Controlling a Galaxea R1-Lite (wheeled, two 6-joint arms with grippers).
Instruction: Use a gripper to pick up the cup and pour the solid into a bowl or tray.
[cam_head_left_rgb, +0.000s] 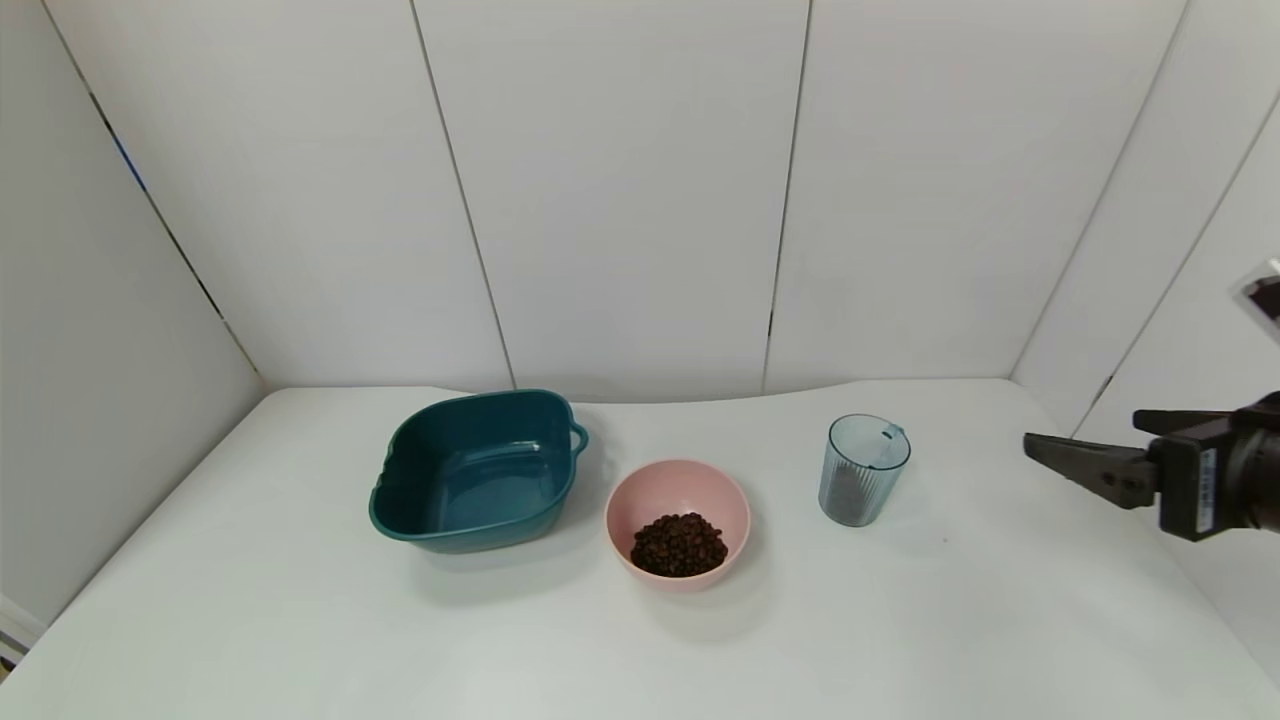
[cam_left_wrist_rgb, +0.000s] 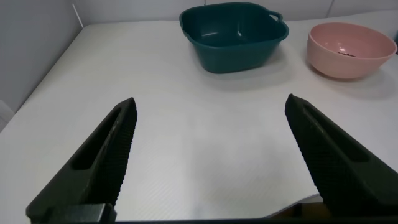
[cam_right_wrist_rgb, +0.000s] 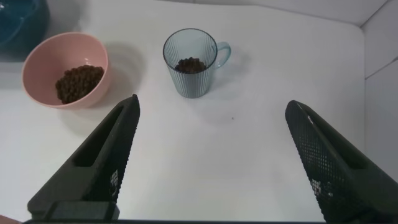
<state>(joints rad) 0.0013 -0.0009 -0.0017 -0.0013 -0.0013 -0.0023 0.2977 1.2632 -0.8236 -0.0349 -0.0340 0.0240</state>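
The ribbed blue-grey cup (cam_head_left_rgb: 863, 470) stands upright on the white table, right of the pink bowl (cam_head_left_rgb: 620, 510). In the right wrist view the cup (cam_right_wrist_rgb: 189, 78) holds a few dark brown pieces (cam_right_wrist_rgb: 189, 64). A heap of the brown solid (cam_head_left_rgb: 679, 544) lies in the bowl, which also shows in the right wrist view (cam_right_wrist_rgb: 37, 62). My right gripper (cam_head_left_rgb: 1085, 432) is open and empty at the table's right edge, well apart from the cup; its jaws stand wide in its wrist view (cam_right_wrist_rgb: 212, 106). My left gripper (cam_left_wrist_rgb: 210, 102) is open and empty over the table's near left part.
A dark teal squarish tray (cam_head_left_rgb: 400, 470) with handles stands left of the bowl and looks empty; it also shows in the left wrist view (cam_left_wrist_rgb: 205, 43). White walls close the table at the back and sides. Bare table lies in front of the three vessels.
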